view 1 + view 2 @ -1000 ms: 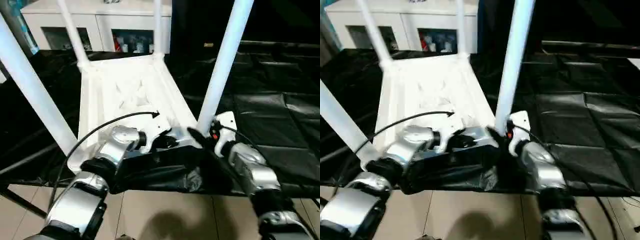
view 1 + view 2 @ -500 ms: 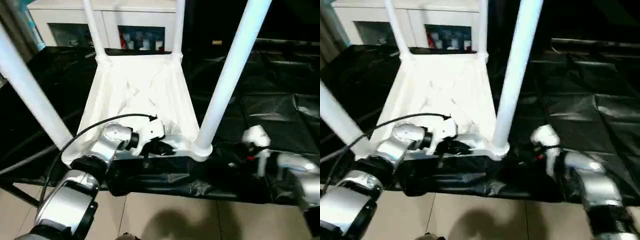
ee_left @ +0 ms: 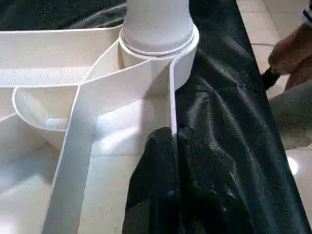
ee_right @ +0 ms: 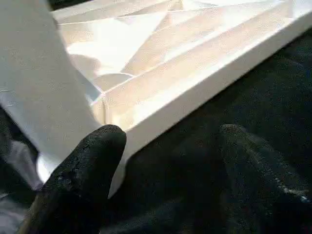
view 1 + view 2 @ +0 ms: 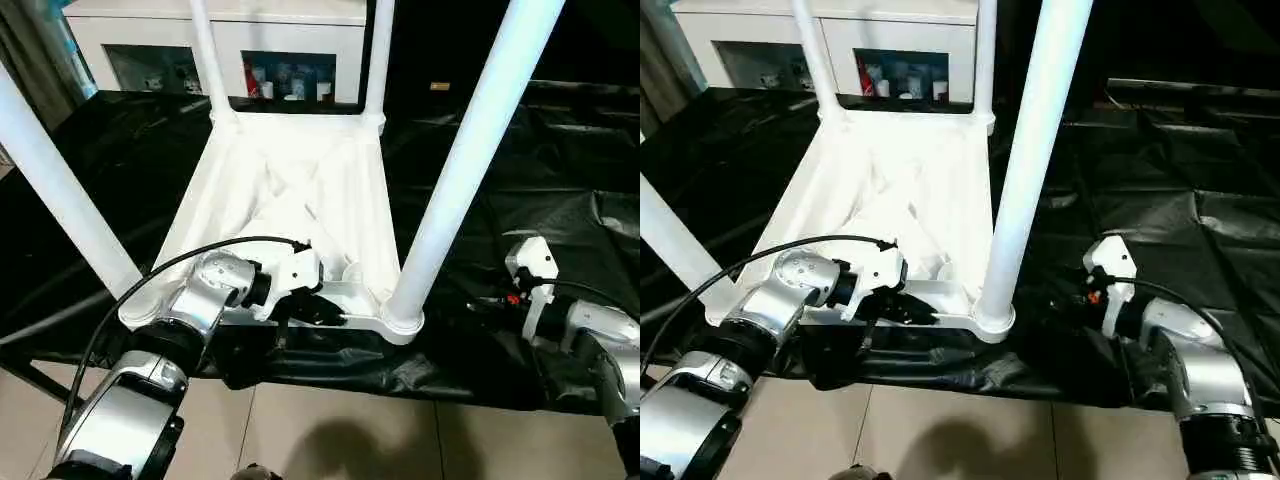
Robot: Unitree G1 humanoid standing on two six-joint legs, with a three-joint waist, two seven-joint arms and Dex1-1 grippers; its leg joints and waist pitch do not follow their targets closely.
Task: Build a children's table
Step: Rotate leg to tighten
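Children's table (image 5: 290, 190), inverted on the black-draped worktop (image 5: 560, 200) at its near edge, ribbed underside up. All four white legs stand in their corner sockets; the near-right leg (image 5: 460, 170) rises from its socket (image 5: 402, 318). Assembly appears essentially complete; the step in hand looks like checking or steadying the frame. The next move probably calls for gripping the frame with both arms and turning it upright. Left gripper (image 5: 318, 312): fingers pinched on the thin near rim (image 3: 171, 105) of the top. Right gripper (image 4: 165, 161): fingers spread wide, empty, just right of the near-right socket. Far behind, a white cabinet (image 5: 215, 40) holds small items too indistinct to name.
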